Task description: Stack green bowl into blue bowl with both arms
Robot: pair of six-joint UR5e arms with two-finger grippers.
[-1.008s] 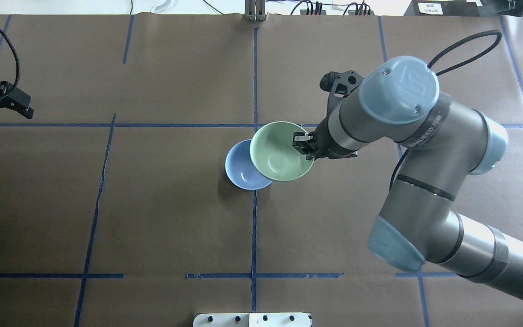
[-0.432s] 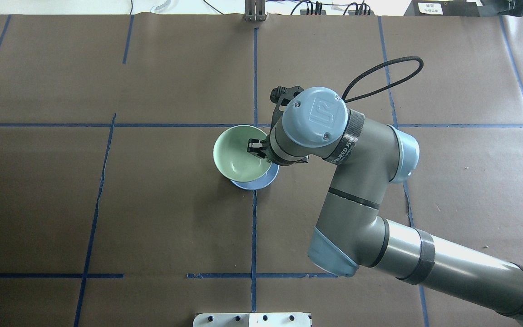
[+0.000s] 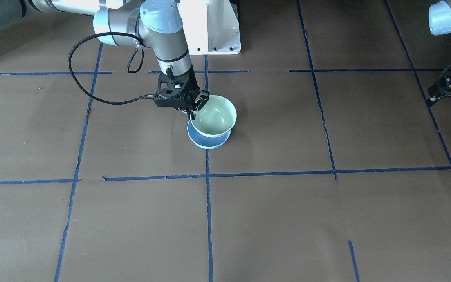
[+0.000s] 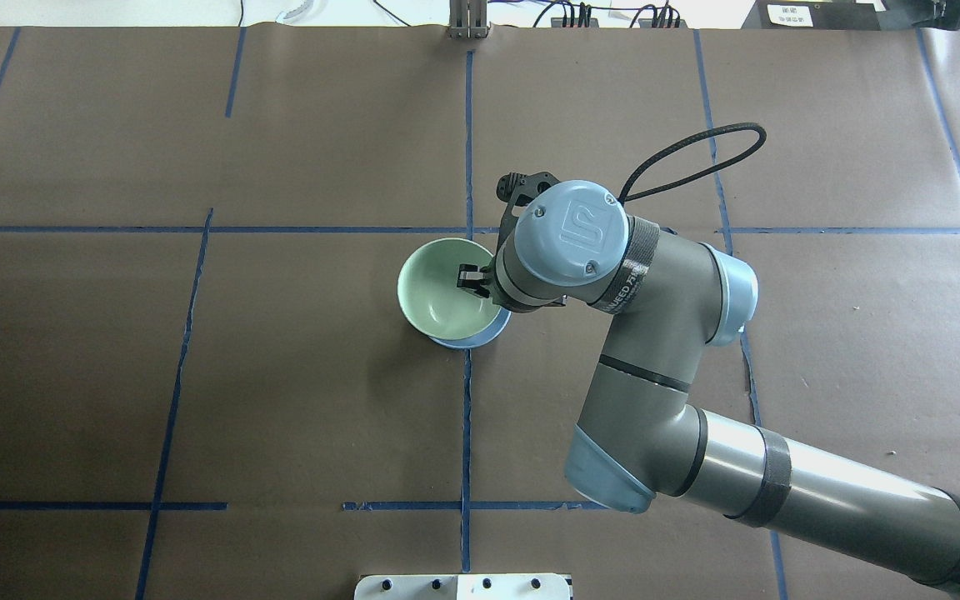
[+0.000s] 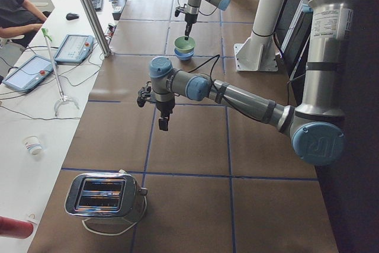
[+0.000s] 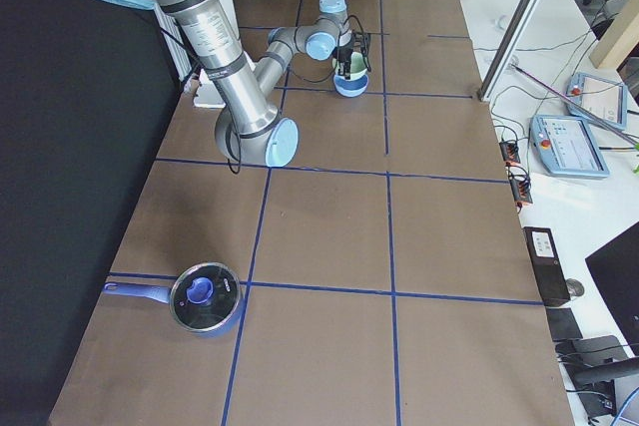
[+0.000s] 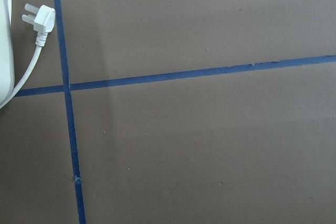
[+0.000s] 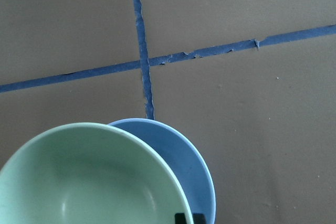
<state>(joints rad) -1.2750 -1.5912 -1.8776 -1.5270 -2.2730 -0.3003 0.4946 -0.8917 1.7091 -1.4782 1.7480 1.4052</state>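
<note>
The pale green bowl (image 4: 438,292) sits tilted over the pale blue bowl (image 4: 484,337), covering most of it; only a blue crescent shows on the near right. The front view shows the green bowl (image 3: 214,115) resting in or just above the blue bowl (image 3: 206,141). My right gripper (image 4: 470,277) is shut on the green bowl's right rim, with one finger inside the bowl. The right wrist view shows both bowls, green (image 8: 89,182) and blue (image 8: 184,156). My left gripper (image 3: 437,96) hangs far off to the robot's left, empty. It is open.
A toaster (image 5: 106,197) stands at the table's left end, with its white plug (image 7: 41,18) on the brown mat. A lidded pot (image 6: 205,298) sits at the right end. The white pedestal base (image 3: 210,27) stands on the near side of the bowls.
My right gripper has carried the green bowl left from beside the blue bowl to over it, then a little lower. My left gripper has left the overhead view.
</note>
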